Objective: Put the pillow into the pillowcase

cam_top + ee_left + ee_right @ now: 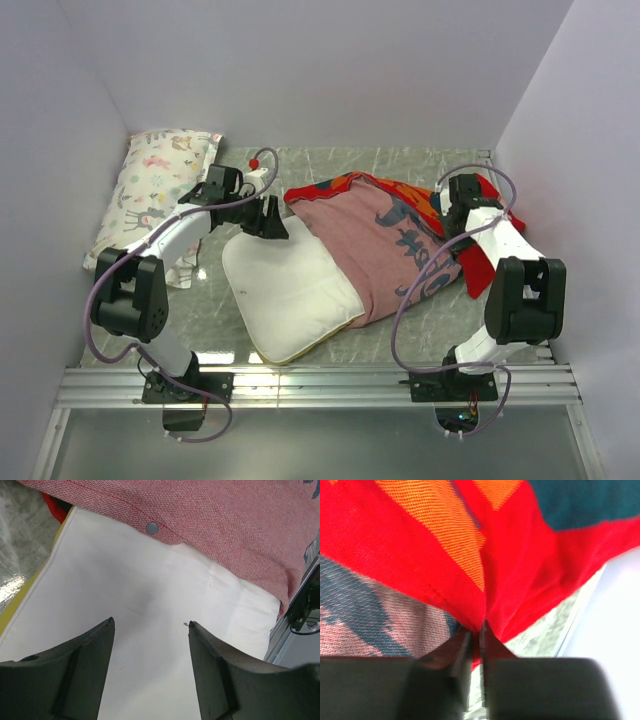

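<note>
The cream pillow (285,295) lies mid-table, its far right part inside the pillowcase (385,250), which shows its dull pink reverse with dark calligraphy and red printed edges. My left gripper (272,218) is open at the pillow's far corner, by the case's open edge. In the left wrist view its fingers (85,650) stand apart over the white pillow (140,595), with the pink case edge (210,515) and a snap button (152,528) beyond. My right gripper (447,205) is shut on the red pillowcase fabric (500,570) at its far right corner.
A white animal-print pillow (155,195) lies at the far left against the wall. Grey walls close in left, back and right. A metal rail (320,385) runs along the near edge. A small red ball (254,162) sits on the left arm's cable.
</note>
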Action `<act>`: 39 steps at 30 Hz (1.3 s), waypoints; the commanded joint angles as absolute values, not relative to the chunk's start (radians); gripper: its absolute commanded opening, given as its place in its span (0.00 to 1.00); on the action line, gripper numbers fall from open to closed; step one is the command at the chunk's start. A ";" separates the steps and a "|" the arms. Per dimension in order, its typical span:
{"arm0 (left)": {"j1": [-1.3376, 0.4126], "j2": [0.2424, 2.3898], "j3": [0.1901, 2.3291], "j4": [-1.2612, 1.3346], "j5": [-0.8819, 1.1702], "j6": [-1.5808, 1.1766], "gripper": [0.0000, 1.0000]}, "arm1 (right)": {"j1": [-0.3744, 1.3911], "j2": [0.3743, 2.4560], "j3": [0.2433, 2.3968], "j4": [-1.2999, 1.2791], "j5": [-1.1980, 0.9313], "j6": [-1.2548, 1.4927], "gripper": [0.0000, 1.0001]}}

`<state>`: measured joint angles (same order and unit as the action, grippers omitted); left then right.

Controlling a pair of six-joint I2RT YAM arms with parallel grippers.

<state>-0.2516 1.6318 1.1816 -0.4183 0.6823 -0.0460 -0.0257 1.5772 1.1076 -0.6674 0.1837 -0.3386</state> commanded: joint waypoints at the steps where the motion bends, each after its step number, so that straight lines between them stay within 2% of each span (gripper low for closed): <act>1: -0.245 1.629 1.184 -0.387 0.692 -0.048 0.66 | -0.049 1.563 1.176 -0.696 0.242 -0.351 0.00; 5: -0.244 1.626 1.166 -0.374 0.700 -0.048 0.63 | -0.051 1.572 1.346 -0.718 0.252 -0.316 0.00; 8: -0.244 1.629 1.149 -0.373 0.706 -0.041 0.61 | -0.029 1.655 1.581 -0.666 0.233 -0.275 0.00; 12: -0.244 1.626 1.146 -0.376 0.713 -0.044 0.59 | 0.081 1.891 2.076 -0.500 0.276 -0.227 0.00; 13: -0.244 1.621 1.143 -0.371 0.709 -0.048 0.59 | 0.095 2.019 2.170 -0.433 0.306 -0.233 0.00; 15: -0.244 1.589 1.131 -0.341 0.697 -0.064 0.61 | 0.127 2.148 2.407 -0.355 0.356 -0.256 0.00; 16: -0.244 1.576 1.111 -0.325 0.678 -0.071 0.62 | 0.146 2.258 2.461 -0.289 0.373 -0.306 0.07; 17: -0.244 1.547 1.100 -0.315 0.664 -0.078 0.63 | 0.158 2.301 2.512 -0.261 0.394 -0.351 0.52; 18: -0.244 1.533 1.091 -0.301 0.648 -0.095 0.68 | 0.170 2.331 2.510 -0.227 0.426 -0.401 0.68; 20: -0.239 1.478 1.075 -0.310 0.588 -0.103 0.73 | 0.186 2.353 2.493 -0.263 0.459 -0.457 0.93; 22: -0.197 1.416 1.024 -0.278 0.594 -0.118 0.99 | 0.178 2.254 2.409 -0.395 0.428 -0.382 0.95; 23: -0.183 1.340 1.002 -0.258 0.565 -0.132 0.99 | 0.176 2.199 2.279 -0.414 0.414 -0.365 0.96; 26: -0.134 1.231 0.922 -0.178 0.516 -0.192 0.99 | 0.181 1.944 2.090 -0.514 0.234 -0.286 0.96; 27: -0.115 1.166 0.902 -0.158 0.484 -0.233 0.99 | 0.190 1.859 2.030 -0.558 0.083 -0.269 0.96; 30: -0.103 1.067 0.828 -0.113 0.484 -0.273 0.99 | 0.260 1.798 2.017 -0.743 -0.193 -0.204 0.92; 33: -0.100 1.068 0.805 -0.173 0.497 -0.306 0.99 | 0.397 1.801 1.987 -0.843 -0.267 -0.178 0.86; 36: -0.086 1.117 0.786 -0.244 0.508 -0.417 0.95 | 0.501 1.842 1.927 -0.853 -0.238 -0.175 0.83; 39: -0.039 1.062 0.654 -0.182 0.462 -0.543 0.99 | 0.610 1.925 1.931 -0.850 -0.149 -0.181 0.81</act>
